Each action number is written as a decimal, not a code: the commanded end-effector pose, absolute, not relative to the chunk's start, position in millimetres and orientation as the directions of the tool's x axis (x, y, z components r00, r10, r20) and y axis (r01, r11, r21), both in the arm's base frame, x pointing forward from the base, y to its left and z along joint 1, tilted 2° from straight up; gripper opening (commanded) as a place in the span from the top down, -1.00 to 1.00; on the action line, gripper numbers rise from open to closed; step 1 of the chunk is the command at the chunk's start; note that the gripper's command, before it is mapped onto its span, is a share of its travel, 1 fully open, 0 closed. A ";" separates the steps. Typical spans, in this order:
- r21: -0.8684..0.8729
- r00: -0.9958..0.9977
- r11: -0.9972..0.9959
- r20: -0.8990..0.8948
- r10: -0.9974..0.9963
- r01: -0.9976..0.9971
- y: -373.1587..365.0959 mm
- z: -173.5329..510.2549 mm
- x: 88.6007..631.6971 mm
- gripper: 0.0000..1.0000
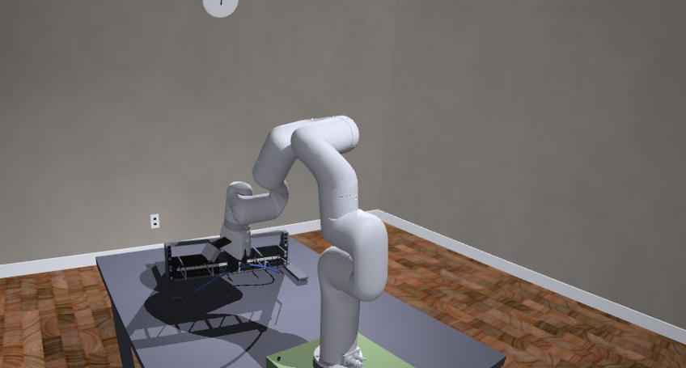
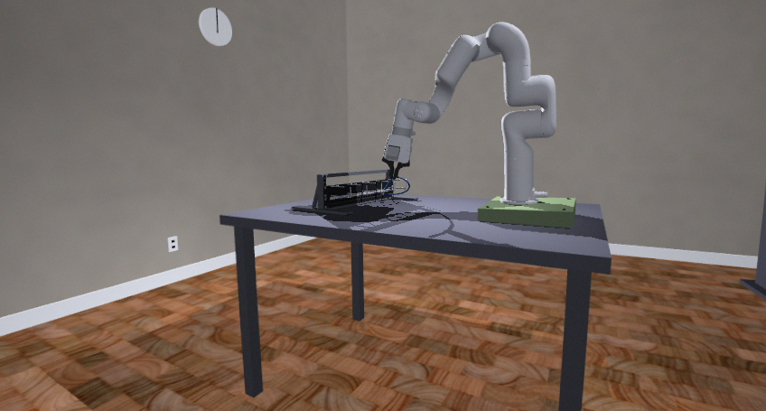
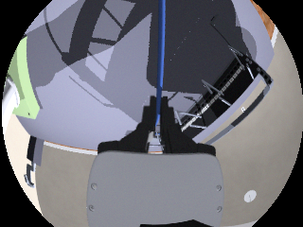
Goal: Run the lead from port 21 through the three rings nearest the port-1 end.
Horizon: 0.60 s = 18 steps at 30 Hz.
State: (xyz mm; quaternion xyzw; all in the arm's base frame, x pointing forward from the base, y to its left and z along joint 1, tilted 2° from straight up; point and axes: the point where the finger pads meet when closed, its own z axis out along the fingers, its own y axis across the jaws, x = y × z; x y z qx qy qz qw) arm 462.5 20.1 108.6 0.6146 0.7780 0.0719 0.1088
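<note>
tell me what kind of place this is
Likely a bare room set up as a robot test cell: a dark table carries a loose patch-panel rack and the arm's green base, with a wall clock and wood floor.

Arm arched high from its green base, forearm angled down, wrist tilted over the rack, gripper jaws clamped narrow on the blue lead.
</note>
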 end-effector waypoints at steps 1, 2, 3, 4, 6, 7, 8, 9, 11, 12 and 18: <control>0.036 -0.240 0.239 0.019 0.971 0.970 21.9 102.8 472.9 1.00; 0.036 -0.240 0.239 0.019 0.971 0.970 21.9 102.8 472.9 1.00; 0.036 -0.240 0.239 0.019 0.971 0.970 21.9 102.8 472.9 1.00; 0.036 -0.240 0.239 0.019 0.971 0.970 21.9 102.8 472.9 1.00; 0.036 -0.240 0.239 0.019 0.971 0.970 21.9 102.8 472.9 1.00; 0.036 -0.240 0.239 0.019 0.971 0.970 21.9 102.8 472.9 1.00; 0.036 -0.240 0.239 0.019 0.971 0.970 21.9 102.8 472.9 1.00; 0.036 -0.195 0.194 0.021 0.981 0.980 27.7 108.8 486.2 1.00; 0.036 -0.195 0.194 0.021 0.981 0.980 27.7 108.8 486.2 1.00; 0.035 -0.139 0.138 0.023 0.990 0.990 34.7 116.1 502.8 1.00; 0.032 -0.022 0.021 0.027 0.999 0.999 49.4 130.8 536.0 1.00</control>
